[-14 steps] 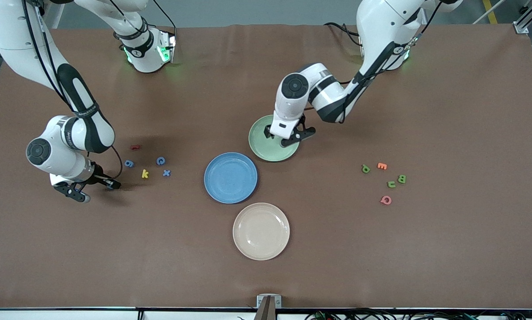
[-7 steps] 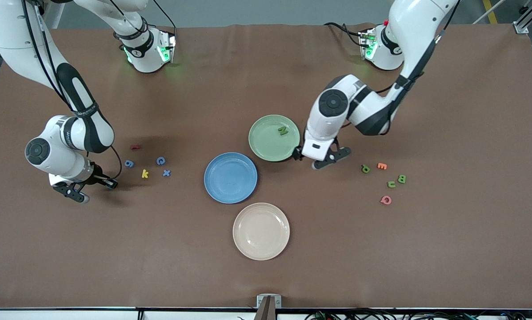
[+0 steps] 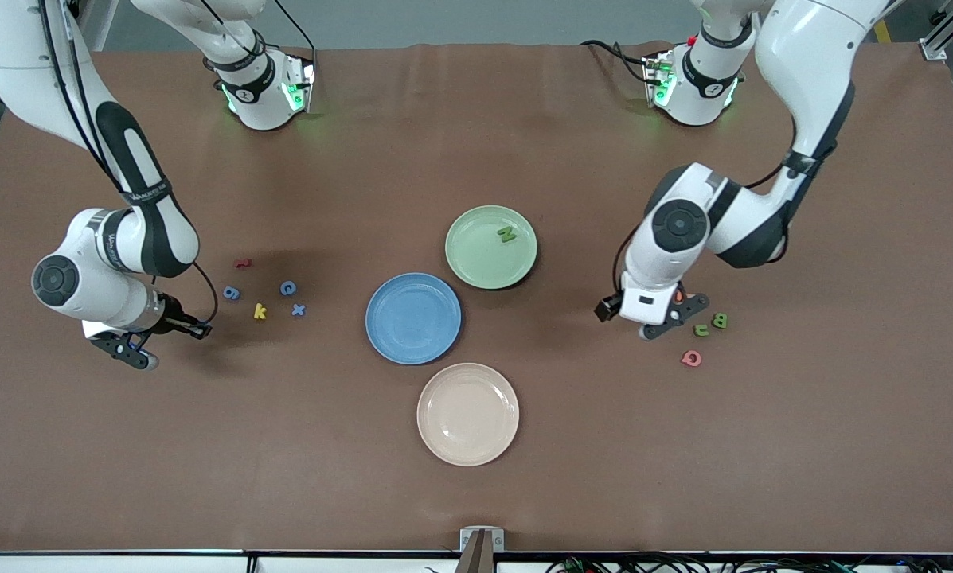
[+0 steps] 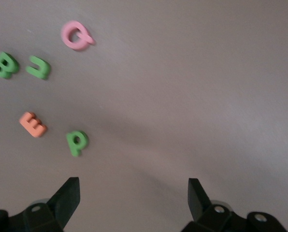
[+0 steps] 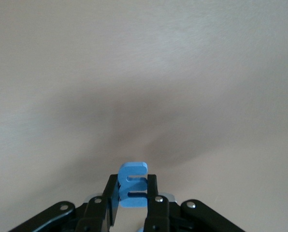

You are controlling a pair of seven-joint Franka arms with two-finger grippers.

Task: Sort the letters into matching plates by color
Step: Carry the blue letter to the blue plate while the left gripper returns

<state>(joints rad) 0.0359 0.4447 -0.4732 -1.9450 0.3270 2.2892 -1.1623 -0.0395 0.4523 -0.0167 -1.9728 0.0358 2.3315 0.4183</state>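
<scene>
Right gripper (image 5: 133, 193) clamping blue letter m (image 5: 133, 185), left gripper (image 4: 133, 195) spread wide

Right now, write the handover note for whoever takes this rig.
Right gripper: jaws shut on a blue letter, above the table at the right arm's end.
Left gripper: jaws open, empty, over the green P at the left arm's end.
Done: green N lies in the green plate.
Left: held blue letter, then blue g, c and x, go to the empty blue plate; green P, B and u go to the green plate.
</scene>
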